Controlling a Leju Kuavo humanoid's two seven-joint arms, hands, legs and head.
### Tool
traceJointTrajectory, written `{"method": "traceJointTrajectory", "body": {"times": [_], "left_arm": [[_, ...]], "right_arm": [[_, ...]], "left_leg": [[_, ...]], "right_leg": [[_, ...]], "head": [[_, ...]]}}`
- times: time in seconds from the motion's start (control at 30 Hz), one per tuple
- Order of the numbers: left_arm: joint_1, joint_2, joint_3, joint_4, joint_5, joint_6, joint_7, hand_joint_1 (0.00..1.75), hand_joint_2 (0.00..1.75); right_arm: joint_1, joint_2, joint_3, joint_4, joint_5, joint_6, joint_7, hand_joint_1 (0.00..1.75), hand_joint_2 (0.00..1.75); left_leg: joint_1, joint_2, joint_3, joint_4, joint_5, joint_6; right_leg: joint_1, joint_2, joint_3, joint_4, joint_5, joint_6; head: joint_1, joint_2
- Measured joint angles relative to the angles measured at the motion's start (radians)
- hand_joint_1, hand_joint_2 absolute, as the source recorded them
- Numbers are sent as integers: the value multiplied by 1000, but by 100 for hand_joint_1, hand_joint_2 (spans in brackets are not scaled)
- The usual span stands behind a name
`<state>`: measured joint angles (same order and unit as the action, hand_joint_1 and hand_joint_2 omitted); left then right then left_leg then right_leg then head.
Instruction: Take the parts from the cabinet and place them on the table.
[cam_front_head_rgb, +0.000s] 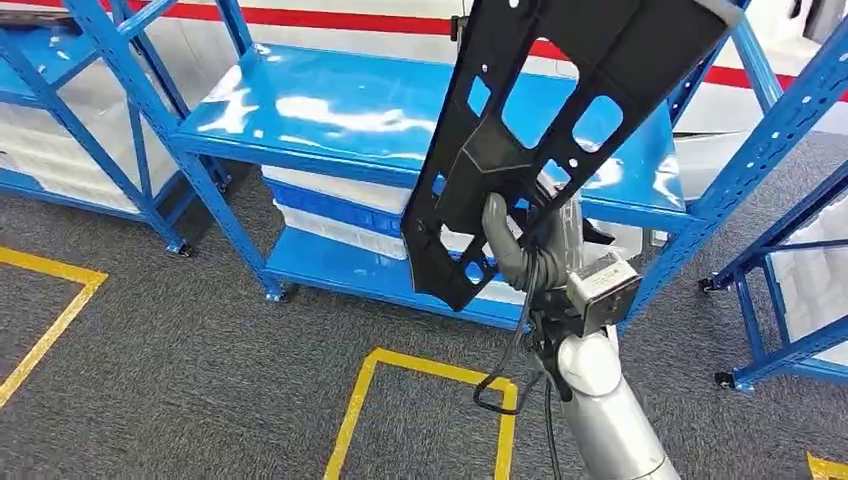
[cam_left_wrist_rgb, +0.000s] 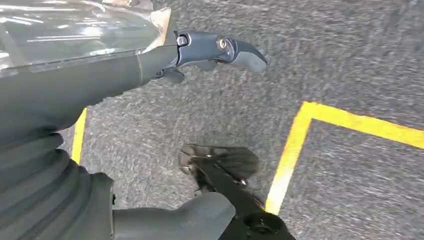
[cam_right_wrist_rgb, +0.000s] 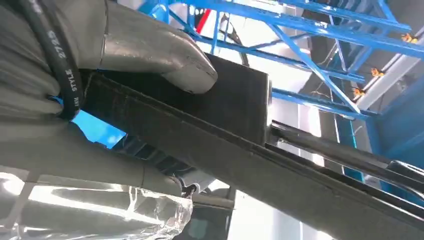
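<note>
A large black plastic part (cam_front_head_rgb: 540, 130) with several cut-out holes stands tilted in front of the blue cabinet (cam_front_head_rgb: 330, 120). My right hand (cam_front_head_rgb: 520, 250) grips it near its lower end, thumb across its face. Close up in the right wrist view, the grey thumb (cam_right_wrist_rgb: 160, 55) presses on the black part (cam_right_wrist_rgb: 235, 140). My left hand (cam_left_wrist_rgb: 150, 65) hangs over the grey carpet with its fingers apart and nothing in it.
The blue cabinet's middle shelf (cam_front_head_rgb: 300, 110) is bare and glossy; white crates (cam_front_head_rgb: 330, 205) sit below it. More blue racks stand at the left (cam_front_head_rgb: 60, 90) and right (cam_front_head_rgb: 790, 200). Yellow floor tape (cam_front_head_rgb: 400, 400) marks a square on the grey carpet.
</note>
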<state>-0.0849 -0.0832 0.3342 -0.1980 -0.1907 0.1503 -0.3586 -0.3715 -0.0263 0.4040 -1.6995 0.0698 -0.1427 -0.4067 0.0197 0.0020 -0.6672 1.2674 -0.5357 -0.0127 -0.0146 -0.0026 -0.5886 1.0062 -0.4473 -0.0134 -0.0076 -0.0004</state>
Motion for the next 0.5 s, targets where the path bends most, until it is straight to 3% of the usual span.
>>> {"method": "traceJointTrajectory", "body": {"times": [0.03, 0.07, 0.1, 0.13, 0.2, 0.23, 0.27, 0.33, 0.37, 0.4, 0.43, 0.47, 0.5], "left_arm": [[0, 0, 0, 0, -1, 0, 0, 0, 175], [-1, 0, 0, -1, -1, 0, 0, 0, 175], [-3, 1, 0, -2, -1, 0, 0, 0, 175], [-4, 1, 0, -2, -1, 0, -1, 0, 175], [-4, 1, 0, -2, -2, -2, -1, 0, 175], [-3, 1, 0, -2, -3, -1, -2, 0, 175], [-4, -2, 0, -1, -5, -2, -2, 0, 175], [-6, -1, 0, -1, -10, -3, -8, 0, 175], [-6, -1, 0, -2, -13, -9, -18, 0, 175], [-5, -1, 0, -2, -16, -14, -30, 0, 175], [-5, -1, 0, -2, -19, -17, -39, 0, 175], [-5, -1, 0, -2, -19, -21, -46, 0, 175], [-5, -1, 0, -2, -20, -24, -49, 0, 175]], "right_arm": [[0, 0, 0, 0, 0, 0, -1, 175, 175], [0, 0, 0, -1, 1, 0, -1, 175, 175], [1, 0, 0, -3, 1, 0, -1, 175, 175], [-1, 0, 0, -5, 2, -1, -2, 175, 175], [-1, 1, 0, -6, 4, -1, -4, 175, 175], [1, 1, 0, -9, 9, -1, -5, 175, 175], [2, -2, -2, -9, 11, -2, -5, 175, 175], [2, -3, -1, -11, 17, -2, -5, 175, 175], [3, -3, -1, -14, 18, -3, -5, 175, 175], [5, -4, -1, -14, 20, -2, -5, 175, 175], [8, -5, -1, -14, 21, -3, -5, 175, 175], [12, -6, -1, -14, 24, -2, -5, 175, 175], [16, -7, -1, -14, 29, -2, -5, 175, 175]], "left_leg": [[0, 0, 57, -76, 29, 4], [0, -3, 126, -170, 38, 11], [-3, -9, 176, -247, 10, 18], [-8, -11, 189, -275, 7, 21], [-17, -10, 179, -270, 17, 31], [-20, -9, 173, -275, 29, 43], [-8, 1, 158, -289, 51, 54], [-12, 2, 135, -293, 71, 71], [-14, 2, 120, -293, 83, 71], [-14, 4, 102, -292, 96, 72], [-14, 3, 86, -291, 108, 71], [-14, 3, 71, -291, 119, 68], [-14, 0, 55, -289, 131, 65]], "right_leg": [[0, 1, -9, 2, 6, 3], [1, 1, -13, 3, 13, 7], [4, 1, -18, 3, 20, 10], [6, -1, -19, 3, 26, 19], [0, -2, -21, -3, 44, 33], [1, -1, -23, -7, 53, 44], [4, -2, -31, 6, 42, 44], [4, 1, -74, 86, -55, 26], [3, 1, -91, 155, -103, 19], [1, 1, -109, 236, -136, 20], [1, 0, -118, 291, -135, 29], [0, 0, -114, 316, -108, 45], [-1, 1, -92, 304, -70, 62]], "head": [[0, 0], [0, 0], [0, 0], [3, 0], [-2, 0], [1, 0], [0, 0], [6, 0], [7, 0], [5, 0], [7, 0], [6, 0], [7, 0]]}}
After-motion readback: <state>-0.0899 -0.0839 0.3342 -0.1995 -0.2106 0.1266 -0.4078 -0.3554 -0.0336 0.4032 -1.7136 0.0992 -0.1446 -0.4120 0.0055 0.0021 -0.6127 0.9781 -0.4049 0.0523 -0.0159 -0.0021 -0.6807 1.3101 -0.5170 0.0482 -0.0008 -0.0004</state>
